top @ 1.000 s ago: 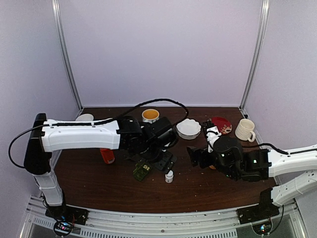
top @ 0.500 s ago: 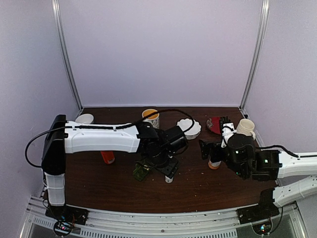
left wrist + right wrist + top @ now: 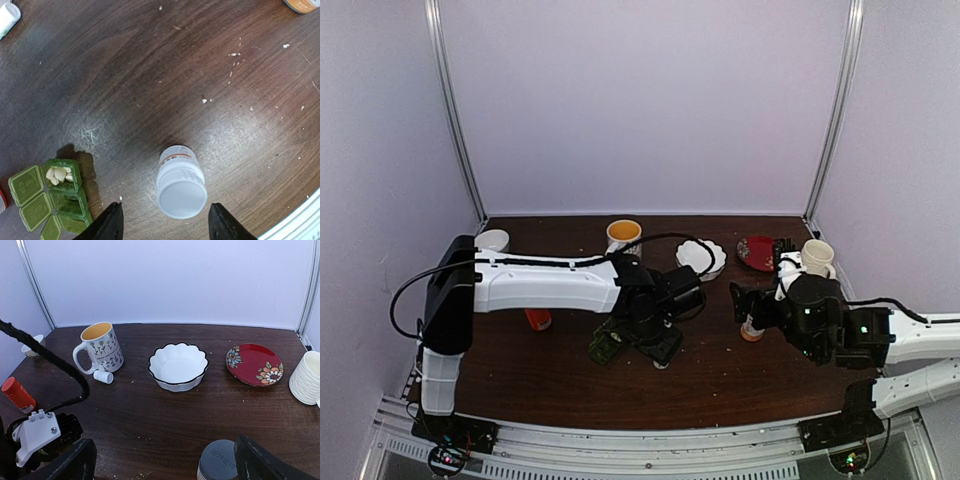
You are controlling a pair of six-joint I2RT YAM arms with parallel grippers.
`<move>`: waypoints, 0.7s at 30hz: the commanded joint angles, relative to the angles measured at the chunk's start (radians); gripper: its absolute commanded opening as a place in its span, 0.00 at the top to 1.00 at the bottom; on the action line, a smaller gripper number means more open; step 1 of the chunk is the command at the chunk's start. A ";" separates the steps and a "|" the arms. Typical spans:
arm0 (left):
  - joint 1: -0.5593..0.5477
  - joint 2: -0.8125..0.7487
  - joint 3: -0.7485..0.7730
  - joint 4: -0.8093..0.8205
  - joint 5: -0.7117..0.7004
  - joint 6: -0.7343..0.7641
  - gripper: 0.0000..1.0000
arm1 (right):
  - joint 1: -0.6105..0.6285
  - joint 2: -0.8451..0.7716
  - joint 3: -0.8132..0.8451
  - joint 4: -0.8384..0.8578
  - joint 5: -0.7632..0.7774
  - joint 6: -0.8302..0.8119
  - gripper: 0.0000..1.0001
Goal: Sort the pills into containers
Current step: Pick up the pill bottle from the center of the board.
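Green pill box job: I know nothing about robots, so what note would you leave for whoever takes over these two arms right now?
Left gripper: open, fingers either side of an upright, capped small white bottle, not clamped on it.
Right gripper: wide open, holding nothing; a grey-capped bottle stands between its fingers.
Green pill box: on the table beside the white bottle, lids open.
Done: pale pills lie in one compartment.
Left: the neighbouring compartment looks empty.

Along the far side of the table (image 3: 550, 390) stand, left to right, a mug (image 3: 100, 347), bowl (image 3: 178, 365), plate (image 3: 254, 364) and cup (image 3: 307, 377). Nearer, mid-table, the pill box (image 3: 52, 200) lies just left of an upright bottle (image 3: 181, 182); pills (image 3: 58, 174) sit in one compartment.
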 commanded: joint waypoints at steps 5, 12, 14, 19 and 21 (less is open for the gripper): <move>0.002 0.023 0.050 -0.003 0.023 0.002 0.47 | -0.004 -0.025 -0.016 0.004 0.014 0.001 0.00; 0.001 0.048 0.072 -0.003 0.038 0.009 0.54 | -0.005 -0.028 -0.024 0.006 0.011 0.000 0.00; 0.002 0.053 0.077 -0.004 0.035 0.009 0.55 | -0.005 -0.033 -0.025 0.004 0.008 -0.001 0.00; 0.002 0.071 0.106 -0.035 0.021 0.015 0.55 | -0.007 -0.047 -0.031 0.001 0.011 -0.001 0.00; 0.003 0.075 0.110 -0.039 0.022 0.019 0.58 | -0.007 -0.053 -0.032 0.001 0.010 -0.001 0.00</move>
